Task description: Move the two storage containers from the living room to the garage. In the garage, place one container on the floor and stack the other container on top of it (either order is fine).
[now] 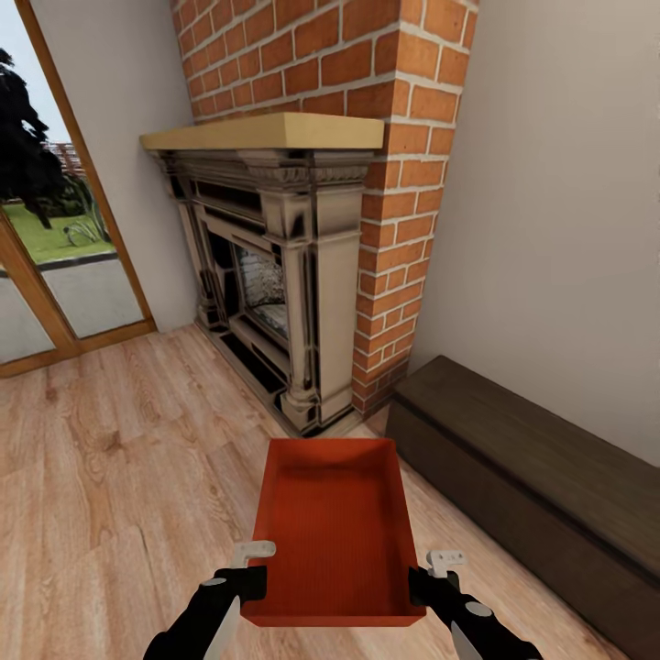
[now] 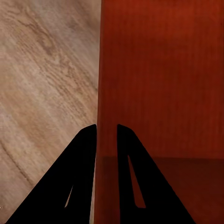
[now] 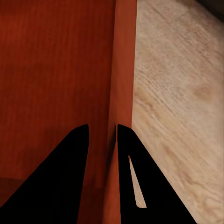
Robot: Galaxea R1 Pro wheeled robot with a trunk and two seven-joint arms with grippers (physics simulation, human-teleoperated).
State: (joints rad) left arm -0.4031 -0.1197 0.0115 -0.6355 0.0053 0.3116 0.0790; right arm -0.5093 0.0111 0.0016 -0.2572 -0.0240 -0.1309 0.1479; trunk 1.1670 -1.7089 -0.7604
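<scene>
Head view: a brick fireplace [image 1: 302, 275] and dark low cabinet [image 1: 541, 477] were seen ahead; the orange-red storage container [image 1: 335, 536] was held, both side walls pinched by left fingers [image 2: 84, 154] and right fingers [image 3: 128, 154].

A light wood plank floor [image 1: 119, 477] is running across the room. A brick fireplace [image 1: 302, 275] is standing directly on it against the wall, and a long dark low cabinet [image 1: 541, 495] is sitting on the floor just beside the fireplace base.
</scene>
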